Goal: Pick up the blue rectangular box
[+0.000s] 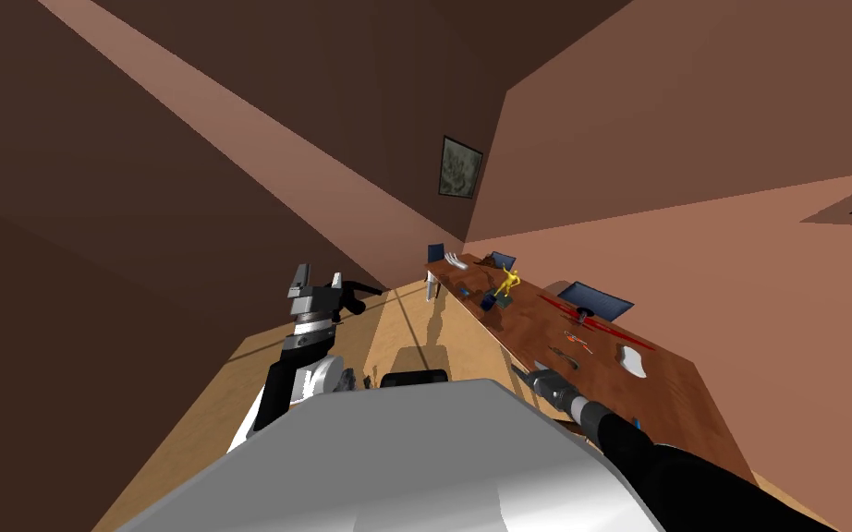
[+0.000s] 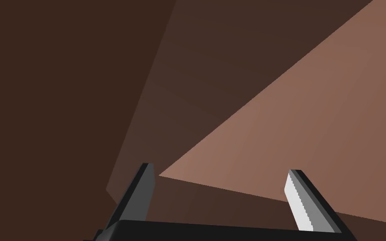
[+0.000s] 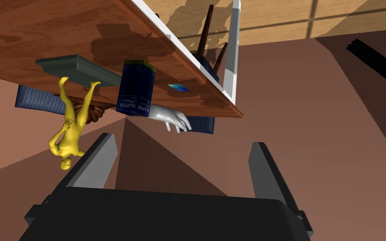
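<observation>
one wooden table, long. one blue rectangular box, upright on the table, just beside the dark base of one yellow figurine. one grey model hand beyond the box. two grippers: right gripper, fingers spread, empty, facing the box, well apart from it. left gripper, fingers spread, empty, raised at the robot's left, away from the table.

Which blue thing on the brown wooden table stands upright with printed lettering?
The dark blue rectangular box marked FLUTOX, beside the yellow figurine; the small bright blue card lies flat.
</observation>
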### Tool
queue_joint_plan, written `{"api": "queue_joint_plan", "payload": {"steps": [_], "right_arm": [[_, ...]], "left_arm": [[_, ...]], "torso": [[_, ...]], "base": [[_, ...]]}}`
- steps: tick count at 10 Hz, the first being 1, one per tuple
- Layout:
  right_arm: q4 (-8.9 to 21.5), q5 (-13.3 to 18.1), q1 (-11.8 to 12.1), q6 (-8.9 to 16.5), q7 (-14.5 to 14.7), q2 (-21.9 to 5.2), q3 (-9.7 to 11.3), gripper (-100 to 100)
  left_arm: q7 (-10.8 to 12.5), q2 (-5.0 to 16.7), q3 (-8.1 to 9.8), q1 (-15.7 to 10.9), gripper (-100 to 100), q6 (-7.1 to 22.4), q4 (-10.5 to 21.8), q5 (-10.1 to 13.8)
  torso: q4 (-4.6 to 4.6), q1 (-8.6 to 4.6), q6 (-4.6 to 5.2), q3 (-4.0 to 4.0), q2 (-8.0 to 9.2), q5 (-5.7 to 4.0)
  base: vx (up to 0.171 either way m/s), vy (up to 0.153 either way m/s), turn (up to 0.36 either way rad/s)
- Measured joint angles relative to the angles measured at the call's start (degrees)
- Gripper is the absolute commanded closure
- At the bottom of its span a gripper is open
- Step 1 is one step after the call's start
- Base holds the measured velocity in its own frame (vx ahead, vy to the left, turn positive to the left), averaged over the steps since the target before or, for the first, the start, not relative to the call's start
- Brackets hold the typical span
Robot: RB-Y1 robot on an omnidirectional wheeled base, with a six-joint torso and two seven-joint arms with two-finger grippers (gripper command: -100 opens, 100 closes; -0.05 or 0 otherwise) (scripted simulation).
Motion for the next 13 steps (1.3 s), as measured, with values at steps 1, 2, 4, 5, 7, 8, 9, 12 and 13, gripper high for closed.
{"api": "queue_joint_plan", "payload": {"steps": [1,2,4,5,7,8,9,12,13], "right_arm": [[0.10,1.65,1.97,1.24,-0.28,-1.63,-0.34,-100],[0.37,3.18,3.14,2.08,-0.39,-3.10,-0.50,-100],[1.64,5.30,4.59,3.24,-0.87,-5.99,-0.67,-100],[2.26,6.75,5.54,3.74,-1.07,-7.41,-1.05,-100],[1.84,8.49,8.95,5.21,-1.85,-10.83,-2.66,-100],[2.37,9.93,9.56,6.25,-2.15,-12.79,-2.36,-100],[3.14,11.37,11.25,7.86,-2.56,-15.15,-2.21,-100],[4.80,15.39,13.63,9.74,-3.13,-20.11,-2.27,-100],[5.22,16.84,14.64,10.52,-3.42,-21.95,-2.43,-100]], "left_arm": [[0.00,0.00,-0.01,-0.01,0,0.00,0.00,0.00],[0.00,0.00,0.00,0.00,0,0.00,0.00,0.00],[0.00,0.00,-0.01,-0.01,0,0.00,0.00,0.00],[0.00,0.00,0.00,0.00,0,0.00,0.00,0.00],[0.00,0.00,0.00,0.00,0,0.00,0.00,0.00],[0.00,0.00,0.00,0.00,0,0.00,0.00,0.00],[0.00,0.00,0.00,0.00,0,0.00,0.00,0.00],[0.00,0.00,0.00,0.00,0,0.00,0.00,0.00],[0.00,0.00,0.00,0.00,0,0.00,0.00,0.00]], "torso": [[0.00,0.09,-0.02,0.00,0.00,0.02],[0.00,0.09,0.00,-0.01,-0.02,0.02],[-0.01,0.05,-0.03,-0.02,-0.03,0.01],[-0.01,0.05,0.00,-0.02,-0.04,0.01],[-0.02,0.05,-0.03,-0.06,-0.10,0.02],[-0.02,0.02,0.00,-0.06,-0.10,0.00],[-0.03,0.09,-0.03,-0.08,-0.13,0.01],[-0.03,-0.01,-0.04,-0.07,-0.11,-0.01],[-0.03,-0.03,0.00,-0.08,-0.14,-0.01]], "base": [[0.011,0.062,0.072],[0.009,0.032,-0.009],[0.010,0.052,0.108],[0.012,0.029,-0.016],[0.029,0.047,0.100],[0.033,0.063,0.119],[0.032,0.062,0.077],[0.027,0.027,0.070],[0.057,0.032,0.126]]}}
